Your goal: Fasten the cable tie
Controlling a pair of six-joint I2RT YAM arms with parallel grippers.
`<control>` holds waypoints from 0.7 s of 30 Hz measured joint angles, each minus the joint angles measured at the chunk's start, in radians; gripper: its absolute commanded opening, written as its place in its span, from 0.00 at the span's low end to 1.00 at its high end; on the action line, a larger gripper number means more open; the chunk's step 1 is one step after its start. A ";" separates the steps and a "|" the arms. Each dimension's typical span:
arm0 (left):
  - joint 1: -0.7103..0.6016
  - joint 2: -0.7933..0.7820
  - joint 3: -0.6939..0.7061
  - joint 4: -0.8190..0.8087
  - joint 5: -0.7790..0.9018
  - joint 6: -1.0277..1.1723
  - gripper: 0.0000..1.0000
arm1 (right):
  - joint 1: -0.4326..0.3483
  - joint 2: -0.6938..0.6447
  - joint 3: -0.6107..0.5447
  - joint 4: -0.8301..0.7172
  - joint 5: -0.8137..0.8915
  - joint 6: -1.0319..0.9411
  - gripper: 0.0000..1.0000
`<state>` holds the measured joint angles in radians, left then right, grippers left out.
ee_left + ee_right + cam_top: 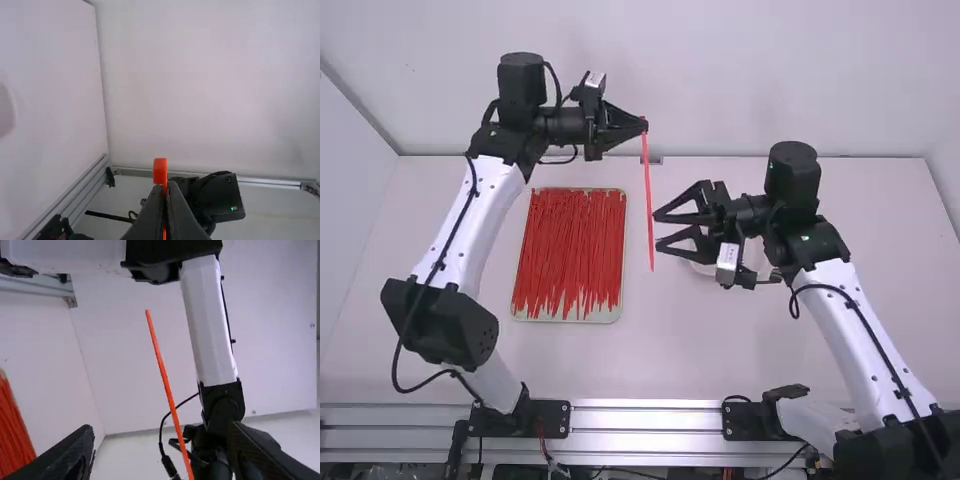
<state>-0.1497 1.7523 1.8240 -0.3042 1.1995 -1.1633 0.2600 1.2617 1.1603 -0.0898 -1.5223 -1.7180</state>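
My left gripper (640, 127) is raised high at the back of the table and is shut on the head end of a red cable tie (647, 200). The tie sticks out level from it toward the front, its tip above the table. In the left wrist view the tie's head (160, 171) sticks out between my closed fingers (172, 210). My right gripper (665, 228) stands open just right of the tie's free end, its fingers spread either side of that height. In the right wrist view the tie (167, 395) runs between the two open fingers (60, 457).
A tray (525, 312) holding several red cable ties (570, 252) lies on the table left of the held tie. White walls close the table at the back and sides. A metal rail (640, 415) runs along the front edge.
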 measured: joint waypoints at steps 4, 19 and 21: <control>-0.006 0.000 0.000 -0.021 -0.010 0.019 0.02 | 0.000 0.000 0.000 0.001 -0.006 -0.010 0.55; -0.021 0.000 0.000 -0.059 -0.067 0.062 0.02 | -0.002 0.000 0.000 0.002 -0.012 -0.017 0.24; -0.027 0.000 0.000 -0.058 -0.071 0.064 0.02 | -0.003 0.000 0.000 0.001 -0.012 -0.018 0.17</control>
<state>-0.1764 1.7523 1.8244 -0.3622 1.1282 -1.0992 0.2573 1.2617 1.1603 -0.0887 -1.5345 -1.7359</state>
